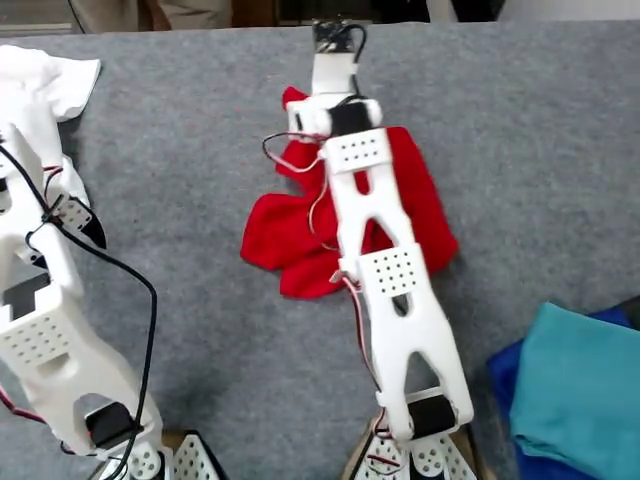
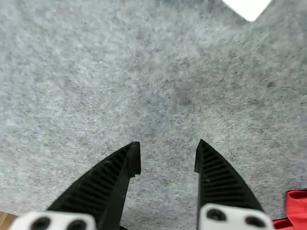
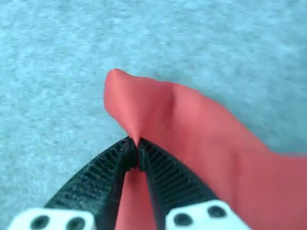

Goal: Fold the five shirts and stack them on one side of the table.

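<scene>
Right wrist view: pinching an edge of the red shirt [image 3: 192,129] with the right gripper [image 3: 138,155] clamped on cloth; lying crumpled mid-table. Holding left gripper [image 2: 167,158] parted, empty, over grey table [image 2: 144,72]. Judged mid-fold; next, drawing edge across flat.

I see a counter [image 1: 540,150] covered edge to edge in grey felt-like cloth, evenly lit; past its far edge lies a dark strip [image 1: 400,8] of room
</scene>
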{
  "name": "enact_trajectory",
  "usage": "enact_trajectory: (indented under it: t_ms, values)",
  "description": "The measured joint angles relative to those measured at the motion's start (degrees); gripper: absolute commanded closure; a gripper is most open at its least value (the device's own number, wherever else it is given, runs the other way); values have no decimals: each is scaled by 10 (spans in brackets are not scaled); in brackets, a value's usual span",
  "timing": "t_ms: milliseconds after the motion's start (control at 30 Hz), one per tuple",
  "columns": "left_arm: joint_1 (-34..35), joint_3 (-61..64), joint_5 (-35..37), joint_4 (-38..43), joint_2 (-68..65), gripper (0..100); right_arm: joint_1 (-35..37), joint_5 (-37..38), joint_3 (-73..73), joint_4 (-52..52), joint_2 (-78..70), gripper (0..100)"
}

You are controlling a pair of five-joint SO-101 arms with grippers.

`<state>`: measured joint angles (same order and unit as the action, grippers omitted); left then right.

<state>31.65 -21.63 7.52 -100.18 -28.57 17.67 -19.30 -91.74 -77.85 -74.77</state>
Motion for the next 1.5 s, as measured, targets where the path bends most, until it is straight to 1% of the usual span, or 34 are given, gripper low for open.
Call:
enact_trajectory:
  t_ms: [100,200,367,533,667,800,933,1133,1333,1500]
  values:
    - [-25,16,0,0,0,804,-16,0,0,-15,47,992]
    - [-71,29,0,0,0,801,-32,0,0,-30,98,992]
    - [-178,31,7,0,0,799,-65,0,0,-56,156,992]
    - [-290,31,33,0,0,799,-117,0,0,-84,161,992]
    - [-345,5,47,0,0,799,-163,0,0,-108,161,992]
    - [-370,-41,96,2,0,799,-201,0,0,-123,161,991]
    - [-376,-64,139,39,0,799,-228,0,-4,-125,145,991]
    - [-387,-65,207,87,-5,799,-230,0,-8,-98,85,991]
    - [-396,-98,289,102,-84,799,-230,0,-8,-90,75,991]
    - [-410,-145,306,103,-151,803,-230,0,-8,-88,70,991]
